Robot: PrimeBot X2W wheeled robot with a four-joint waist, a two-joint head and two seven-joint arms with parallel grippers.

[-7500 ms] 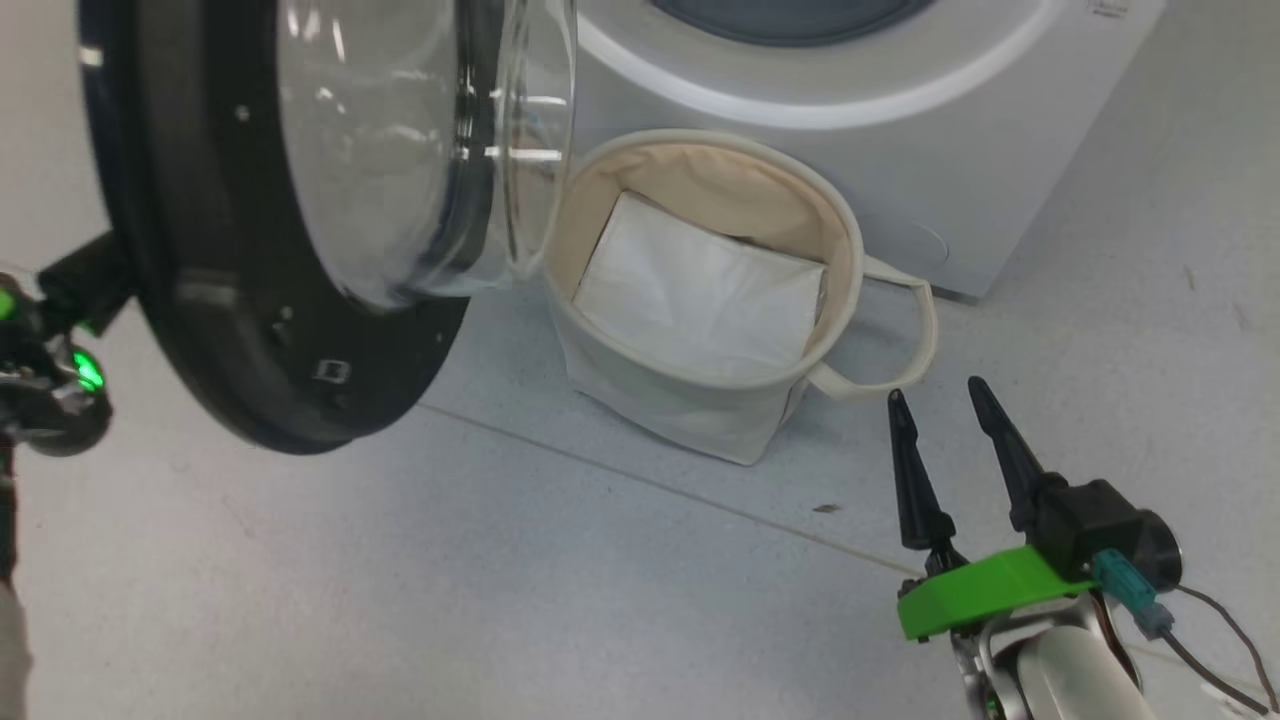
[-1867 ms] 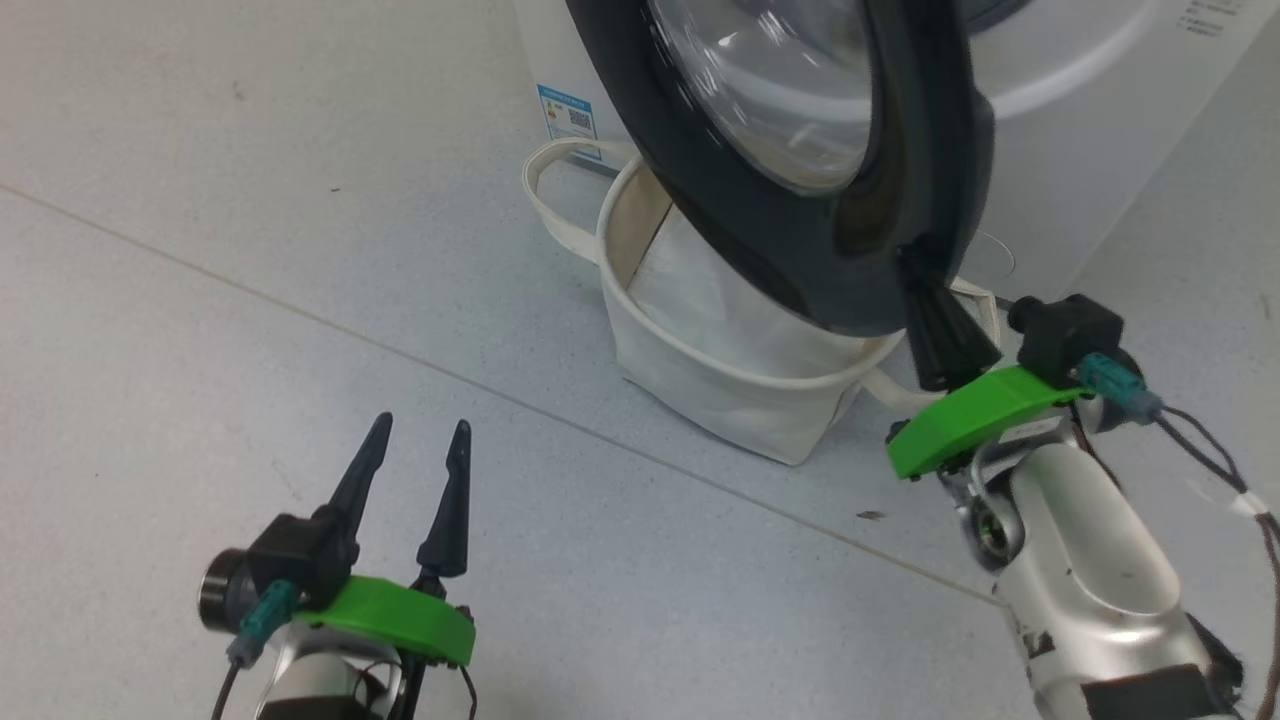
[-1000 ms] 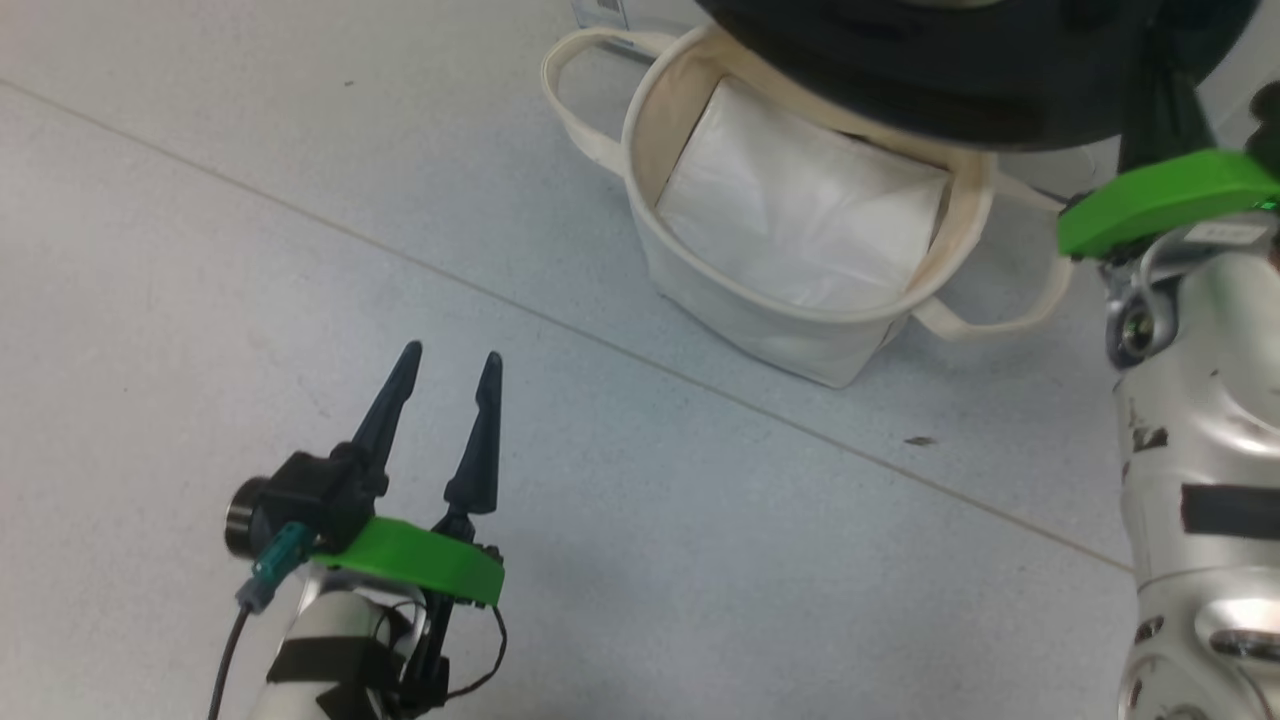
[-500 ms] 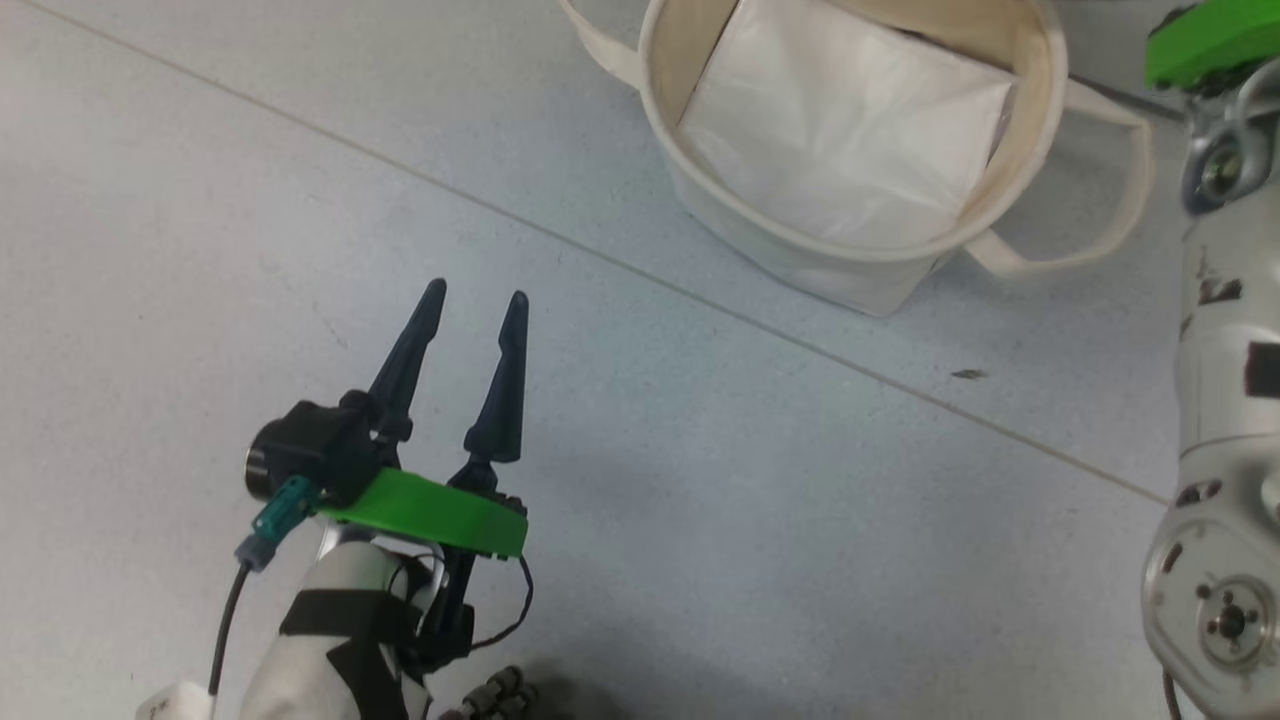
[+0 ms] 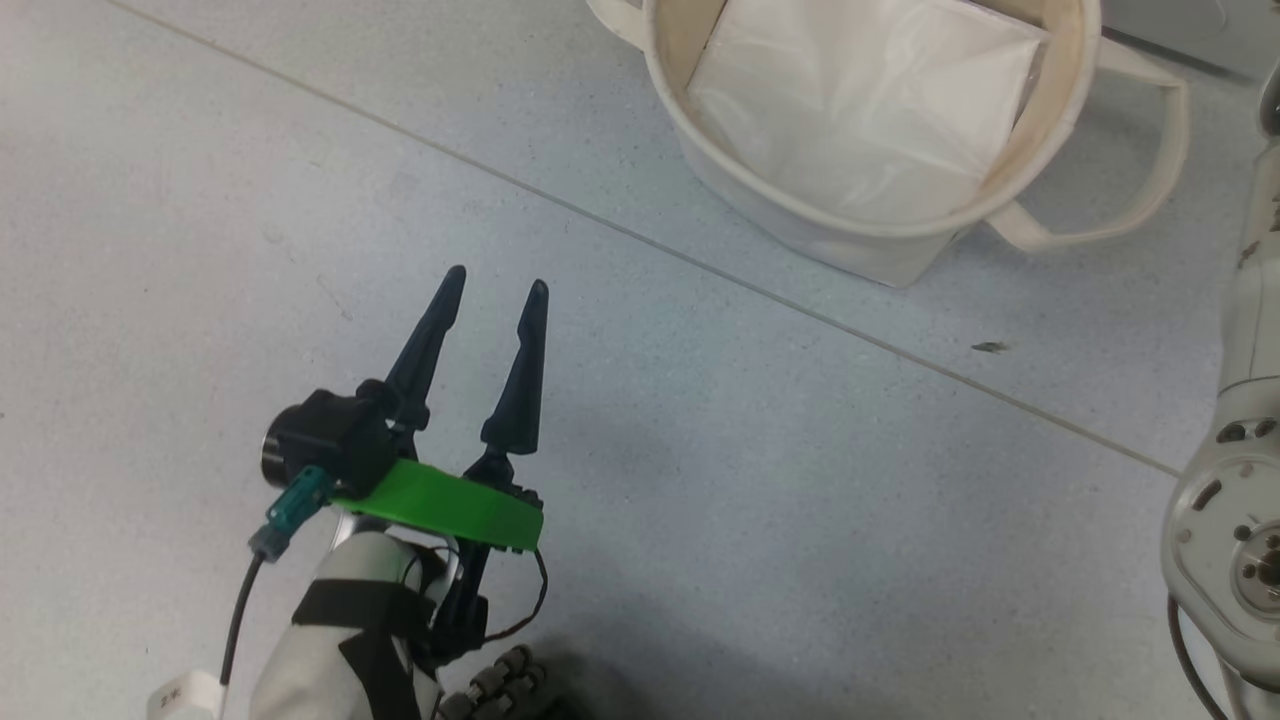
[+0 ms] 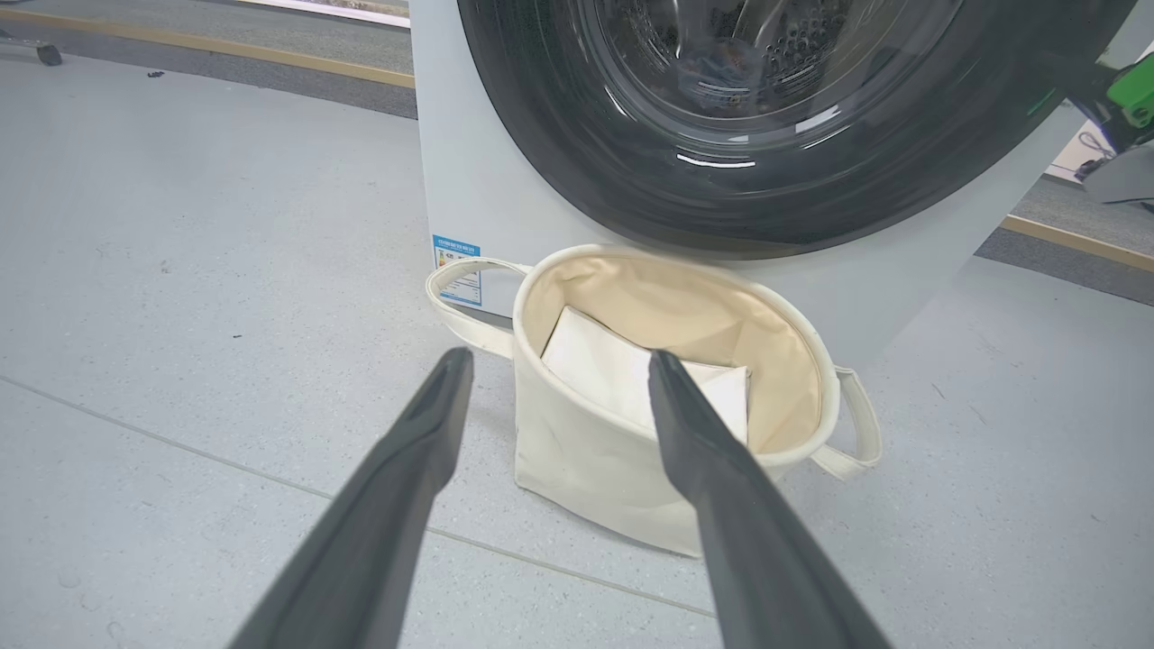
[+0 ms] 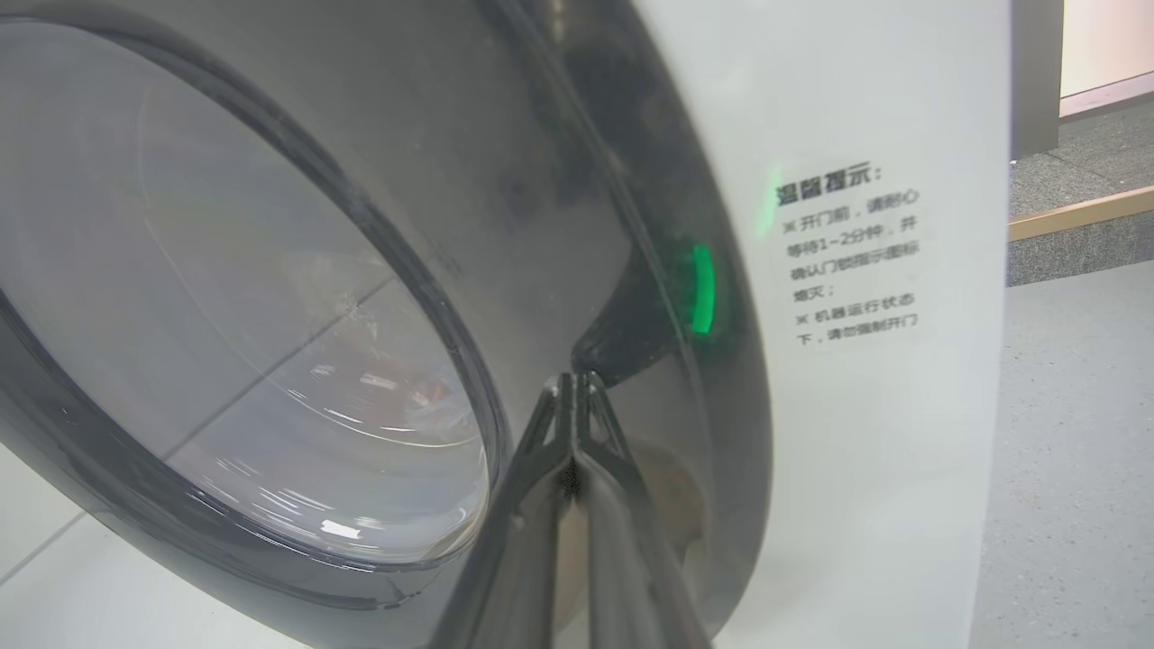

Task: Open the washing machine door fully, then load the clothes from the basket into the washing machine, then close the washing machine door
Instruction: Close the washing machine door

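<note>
- The right gripper (image 7: 574, 380), its dark fingers pressed together on nothing, points straight ahead at the glossy black rim of the washing machine door (image 7: 577, 198), just right of the bulging clear glass.
- The round door lies against the smooth white washing machine (image 7: 856, 469); I cannot tell if it is latched.
- The right arm is nearer; the left gripper (image 5: 497, 280), fingers apart, hovers over the speckled floor (image 5: 200, 200).
- The soft cream basket (image 6: 586, 469) stands below the door.

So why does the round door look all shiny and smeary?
Right wrist view: the washing machine door mirrors floor lines and bright streaks, with a green glow on its rim. Left wrist view: white glare curves on its glass, and the left gripper looks soft, close to the lens.
</note>
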